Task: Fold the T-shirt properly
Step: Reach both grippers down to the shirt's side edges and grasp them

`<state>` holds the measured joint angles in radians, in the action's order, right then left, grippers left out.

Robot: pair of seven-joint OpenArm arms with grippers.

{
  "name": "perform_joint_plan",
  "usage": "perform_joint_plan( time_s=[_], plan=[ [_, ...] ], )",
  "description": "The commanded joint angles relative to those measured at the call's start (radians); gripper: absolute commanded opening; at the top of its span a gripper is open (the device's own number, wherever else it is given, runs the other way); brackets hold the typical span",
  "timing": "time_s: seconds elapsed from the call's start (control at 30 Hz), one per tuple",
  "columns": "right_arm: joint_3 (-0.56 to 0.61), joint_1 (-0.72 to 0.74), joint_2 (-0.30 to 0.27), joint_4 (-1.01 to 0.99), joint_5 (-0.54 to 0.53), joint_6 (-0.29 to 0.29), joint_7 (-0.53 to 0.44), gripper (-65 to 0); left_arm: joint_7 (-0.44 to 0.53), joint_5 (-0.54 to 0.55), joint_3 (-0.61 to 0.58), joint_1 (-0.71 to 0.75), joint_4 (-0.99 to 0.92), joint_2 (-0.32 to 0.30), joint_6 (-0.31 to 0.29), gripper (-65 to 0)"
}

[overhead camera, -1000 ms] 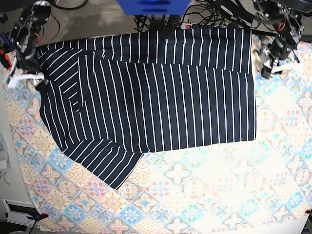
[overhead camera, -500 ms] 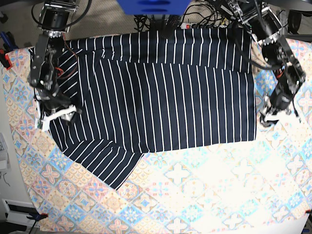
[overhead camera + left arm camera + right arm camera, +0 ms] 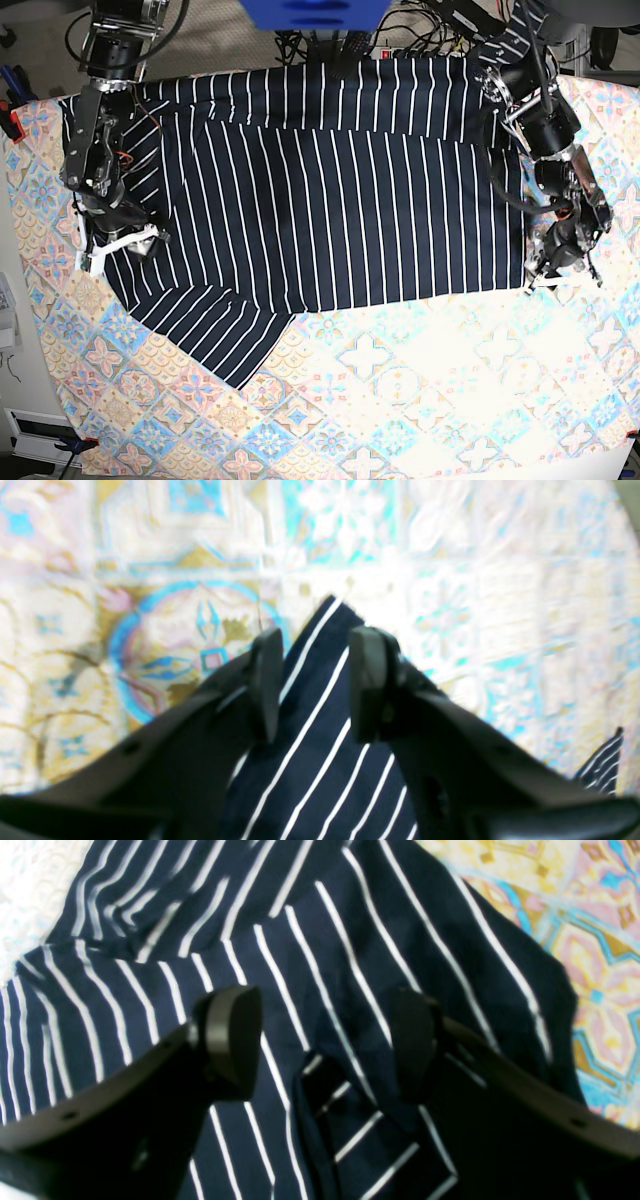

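**What the views left unclear**

The left wrist view was blurred, so the tablecloth [image 3: 165, 630] pattern smeared and the corner of the T-shirt [image 3: 320, 740] lay partly hidden behind the left claw [image 3: 311, 682]; contact could not be told. The right claw [image 3: 320, 1040] covered the cloth beneath its fingers [image 3: 235, 1035]. In the base view the shirt's top edge [image 3: 330, 70] ran under the blue mount [image 3: 315, 12], and both claws were too small to judge.

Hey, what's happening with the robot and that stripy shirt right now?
Both grippers open: left gripper over T-shirt corner, right gripper over shoulder. Nothing gripped. Nothing blocking.
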<state>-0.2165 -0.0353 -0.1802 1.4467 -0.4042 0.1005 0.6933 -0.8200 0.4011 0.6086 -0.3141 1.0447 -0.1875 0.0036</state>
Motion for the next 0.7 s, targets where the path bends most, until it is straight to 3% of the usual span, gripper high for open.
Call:
perform_joint_plan(
  time_s=[0.0, 0.47, 0.67],
  plan=[
    [-0.004, 0.018, -0.011, 0.018, -0.008, 0.005, -0.022, -26.4, 0.020, -0.006, -0.011, -0.043, -0.008, -0.016, -0.007, -42.7],
    [-0.004, 0.010, -0.011, 0.024, -0.011, 0.005, -0.022, -26.4, 0.202, -0.035, -0.040, -0.058, -0.226, -0.014, -0.007, -42.7],
    [-0.004, 0.010, -0.011, 0.024, -0.012, 0.005, -0.022, -26.4, 0.201, -0.029, -0.089, -0.058, -0.254, -0.011, -0.007, -42.9]
  ],
)
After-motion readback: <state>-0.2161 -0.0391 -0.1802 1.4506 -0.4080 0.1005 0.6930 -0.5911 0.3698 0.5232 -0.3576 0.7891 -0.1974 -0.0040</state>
